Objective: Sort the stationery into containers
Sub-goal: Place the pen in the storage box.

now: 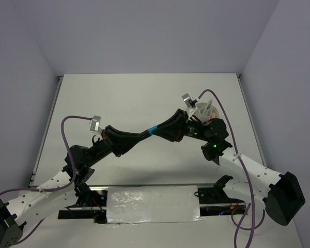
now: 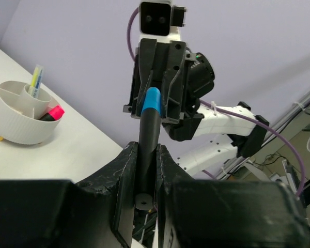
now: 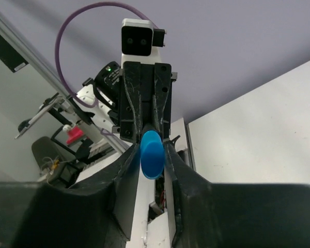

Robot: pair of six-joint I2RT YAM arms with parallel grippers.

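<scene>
Currently blue-ended black marker (image 2: 148, 129) is gripped from both ends, mid-air.
Black barrel is clamped between left gripper (image 2: 147, 160) fingers; blue end is pinched between right gripper (image 3: 152, 155) fingers, the two grippers faced nose to nose above the table (image 2: 77, 150). On the table a round white tub (image 2: 15, 121) is seen, well apart from the marker, with pink-ended highlighter (image 2: 54, 112) and yellow pen (image 2: 36, 80) stood in its compartments.
</scene>
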